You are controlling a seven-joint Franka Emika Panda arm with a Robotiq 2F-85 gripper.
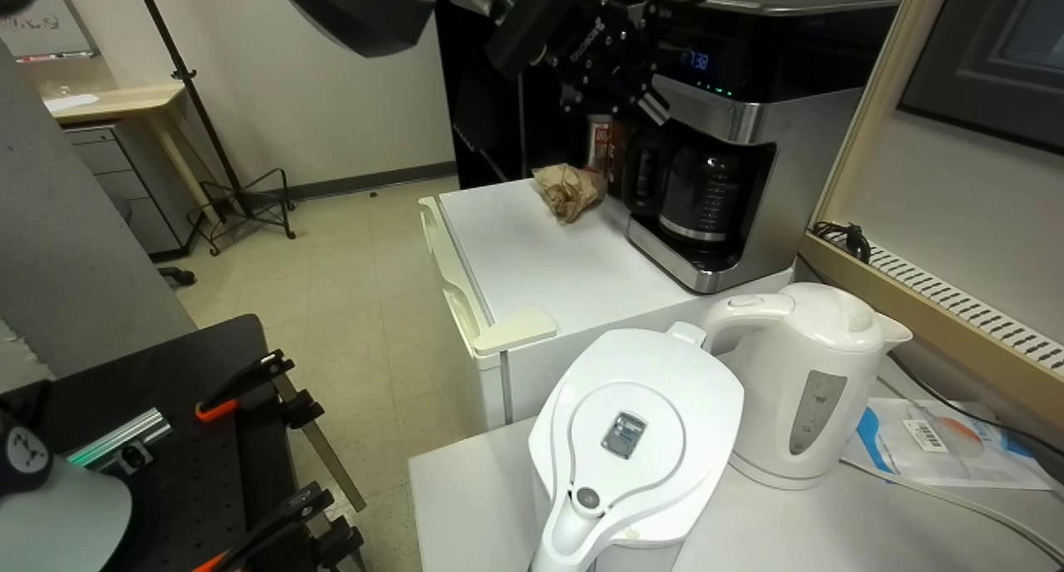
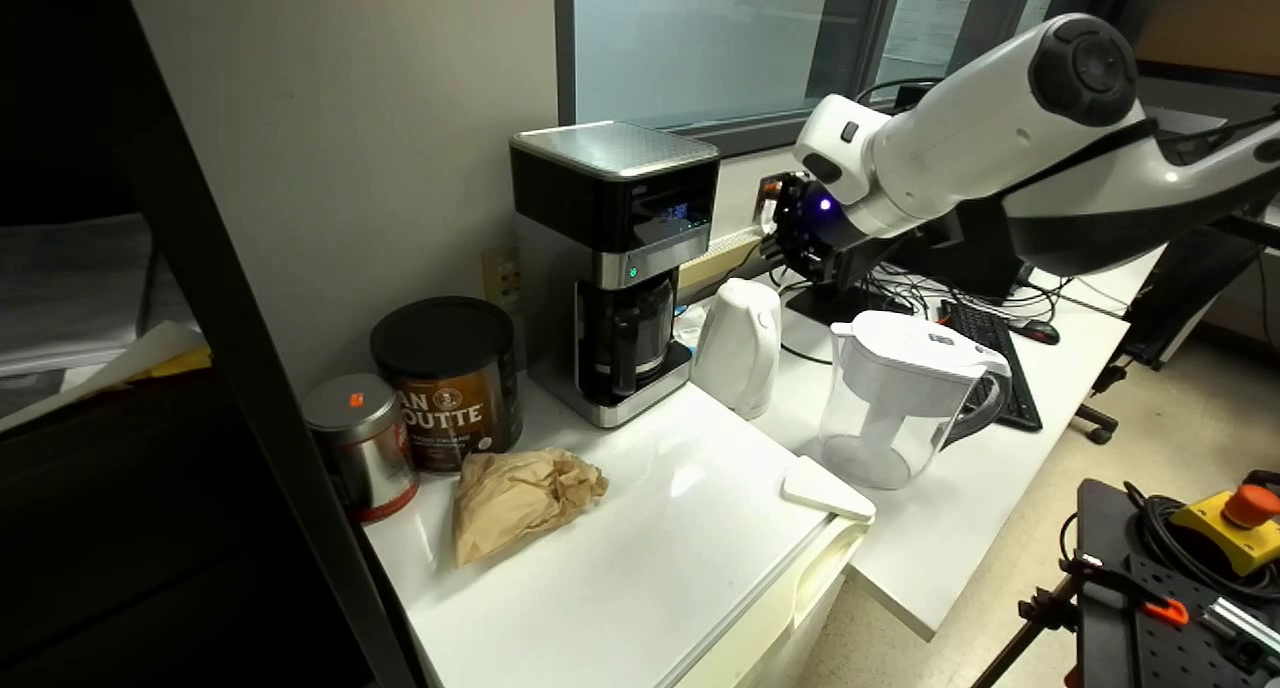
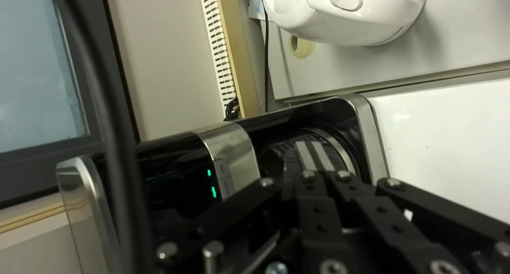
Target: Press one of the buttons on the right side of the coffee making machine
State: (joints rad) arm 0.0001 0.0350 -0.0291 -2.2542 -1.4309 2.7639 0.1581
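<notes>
The coffee making machine [image 1: 810,152] is tall, boxy, black and silver; it also shows in an exterior view [image 2: 555,268] and the wrist view [image 3: 235,142]. Its dark carafe [image 1: 706,189] sits in the lower bay. A blue display [image 1: 698,60] and green lights [image 1: 716,91] are lit on its front. In the wrist view, faint buttons [image 3: 224,172] show on the silver strip beside green lights. My gripper [image 3: 314,156] is shut and empty, its fingertips in front of the carafe, right of the buttons in that view. It shows in both exterior views [image 1: 654,108] [image 2: 768,218], apart from the machine.
A white kettle [image 1: 806,372] and a white water-filter jug [image 1: 619,422] stand beside the machine. A brown paper bag [image 2: 525,498], a large coffee can [image 2: 445,388] and a smaller tin [image 2: 355,438] are on its other side. A wall and window stand behind it.
</notes>
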